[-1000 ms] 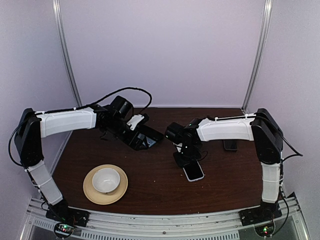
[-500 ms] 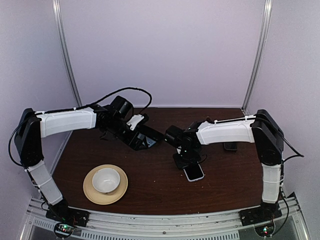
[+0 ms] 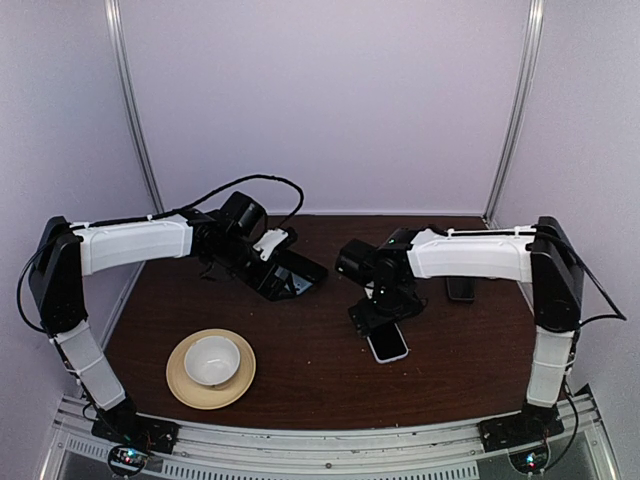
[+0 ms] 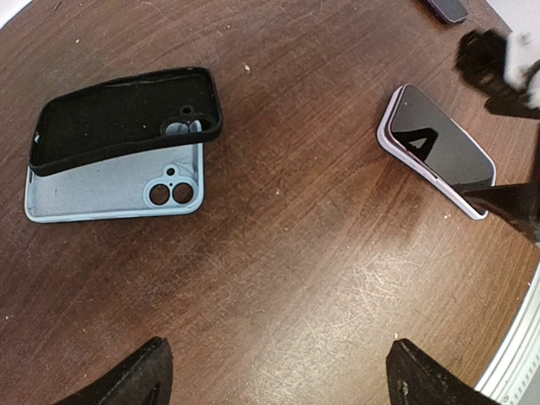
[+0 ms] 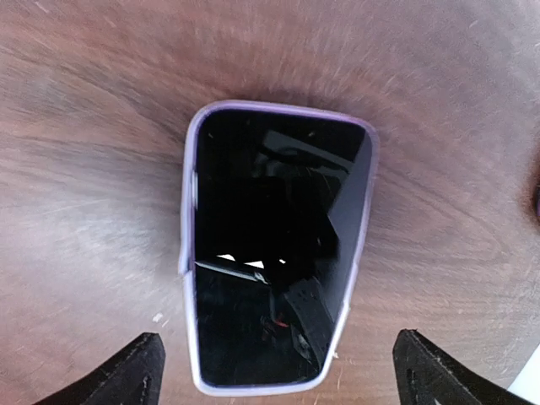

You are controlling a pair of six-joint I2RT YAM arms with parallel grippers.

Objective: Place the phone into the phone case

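A plain black slab lies flat at the table's right, beside my right forearm; only its corner [image 4: 447, 8] shows in the left wrist view. The phone case [image 4: 126, 118] is the pale lilac one around the phone; an empty black case with a camera hole lies partly over an empty pale-blue one. My left gripper [image 4: 278, 381] hangs open above bare table next to the empty cases, touching nothing. My right gripper [image 5: 278, 375] stands open, low over the phone, nothing between its fingers.
The phone [image 5: 274, 253] has a dark screen and a pale rim, lies screen up near the table's middle [image 3: 387, 343], and shows too [image 4: 439, 152]. A white bowl [image 3: 211, 358] sits on a tan plate [image 3: 182, 388] at front left.
My right gripper was shut over the pale-rimmed phone and now stands wide open; its arm shifted slightly right. The phone stayed put. My left arm has not moved.
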